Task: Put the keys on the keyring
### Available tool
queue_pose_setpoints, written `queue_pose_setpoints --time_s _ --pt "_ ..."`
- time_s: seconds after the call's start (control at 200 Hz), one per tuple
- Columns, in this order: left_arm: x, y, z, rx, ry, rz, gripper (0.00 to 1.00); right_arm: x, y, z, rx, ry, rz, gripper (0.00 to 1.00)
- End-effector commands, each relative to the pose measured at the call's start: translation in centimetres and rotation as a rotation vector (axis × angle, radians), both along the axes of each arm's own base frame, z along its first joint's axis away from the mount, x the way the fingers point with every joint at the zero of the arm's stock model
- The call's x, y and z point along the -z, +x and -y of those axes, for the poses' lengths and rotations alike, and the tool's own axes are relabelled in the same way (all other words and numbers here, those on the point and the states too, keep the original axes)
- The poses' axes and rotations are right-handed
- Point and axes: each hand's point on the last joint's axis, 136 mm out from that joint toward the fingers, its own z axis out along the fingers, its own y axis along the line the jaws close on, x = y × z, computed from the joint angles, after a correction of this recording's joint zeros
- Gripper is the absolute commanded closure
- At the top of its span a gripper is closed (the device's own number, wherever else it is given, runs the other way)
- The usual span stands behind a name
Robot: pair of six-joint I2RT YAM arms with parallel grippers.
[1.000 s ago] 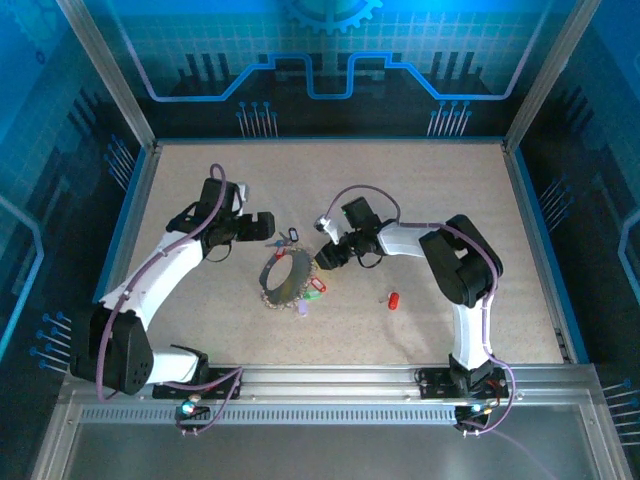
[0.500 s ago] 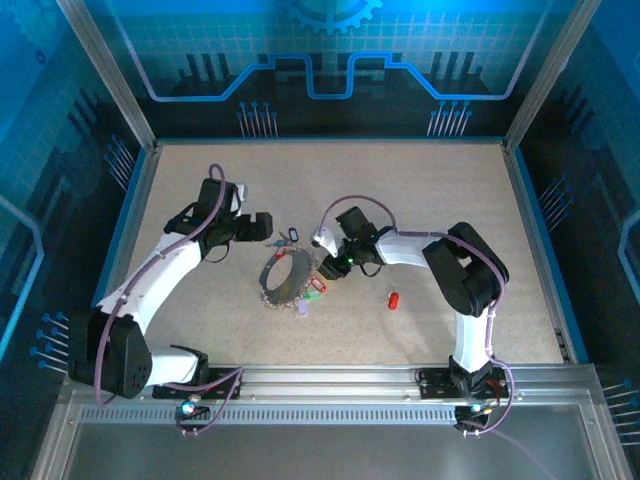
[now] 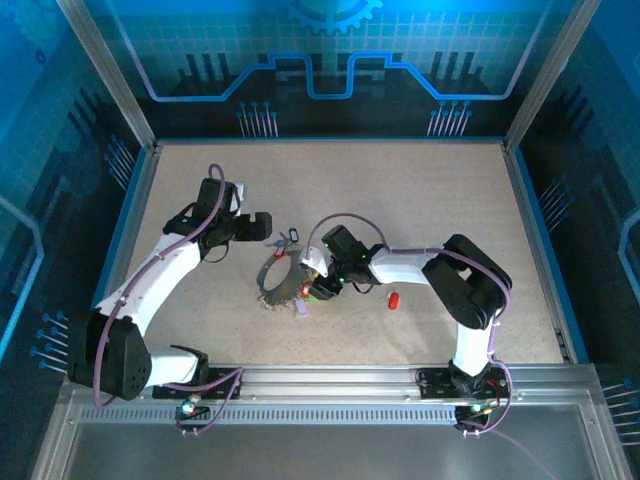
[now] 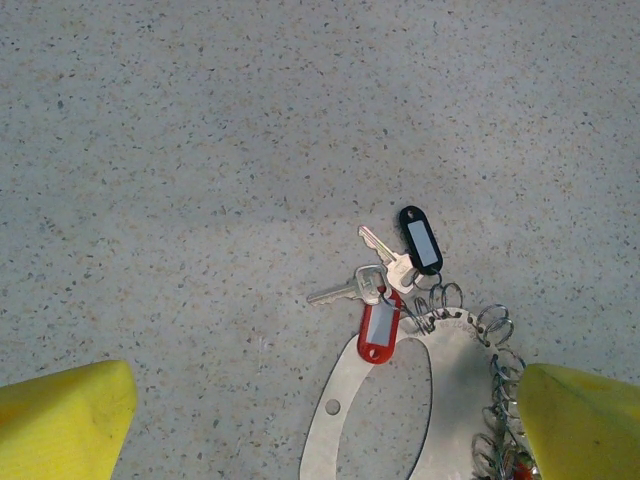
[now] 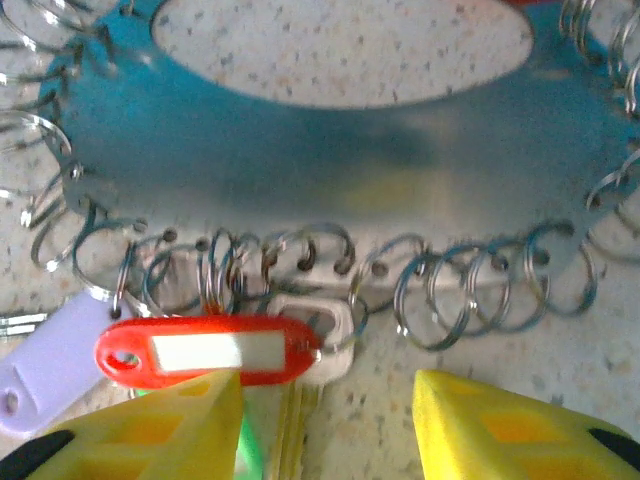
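Observation:
The keyring [image 5: 330, 150] is a flat dark oval band [image 3: 270, 277] with many small wire rings along its edge. Several keys hang from it. In the right wrist view these are a red-tagged key [image 5: 210, 352], a lilac tag [image 5: 50, 365] and a pale key head [image 5: 322, 335]. The left wrist view has a red-tagged key [image 4: 380, 325] and a black-tagged key [image 4: 421, 240] at the far end. One small red plastic piece lies loose on the table. My right gripper [image 5: 325, 430] is open at the ring's near edge, a key shaft lying between its fingers. My left gripper [image 4: 320, 440] is open, hovering by the far end.
The speckled tabletop [image 3: 420, 200] is walled by blue panels and metal posts on three sides. The right arm's elbow [image 3: 465, 275] sits just right of the loose red piece. An aluminium rail [image 3: 330, 385] runs along the near edge.
My right gripper has slid nearer along the keyring's edge, over the tagged keys, and its jaws have widened. The left arm has not moved.

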Motion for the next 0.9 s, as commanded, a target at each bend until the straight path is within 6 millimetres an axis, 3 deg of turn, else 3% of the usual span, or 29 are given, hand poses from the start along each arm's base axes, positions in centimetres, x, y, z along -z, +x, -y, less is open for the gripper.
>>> queue_pose_setpoints --time_s 0.0,0.11,0.135,0.215,0.47,0.61,0.74,0.895 --pt "-0.5 -0.2 0.1 0.037 0.005 0.028 0.01 -1.1 -0.6 -0.6 0.009 0.049 0.003 0.49" --pt "-0.7 -0.3 0.3 0.052 -0.005 0.049 0.01 -1.2 -1.1 -0.3 0.025 0.054 0.019 0.49" --pt "-0.8 -0.3 0.3 0.054 -0.004 0.049 0.01 -0.4 -1.7 0.5 0.035 0.041 0.003 0.49" --pt "-1.0 -0.5 0.1 0.052 0.007 0.055 0.01 -0.6 -1.9 1.1 0.063 0.054 -0.002 0.49" --pt "-1.2 -0.4 -0.2 0.043 0.023 0.063 0.01 -4.8 -1.3 1.6 0.114 0.149 0.094 0.52" --pt "-1.4 -0.1 -1.5 -0.028 0.041 0.087 0.01 -7.0 -3.3 -2.6 0.003 0.250 0.099 0.60" --pt "-1.6 -0.4 -2.5 -0.081 0.032 0.081 0.01 -6.1 -4.2 -6.3 -0.181 0.149 0.189 0.62" --pt "-1.1 -0.6 -3.6 -0.144 -0.037 0.041 0.04 -5.5 -6.2 -8.8 -0.496 0.161 0.302 0.62"
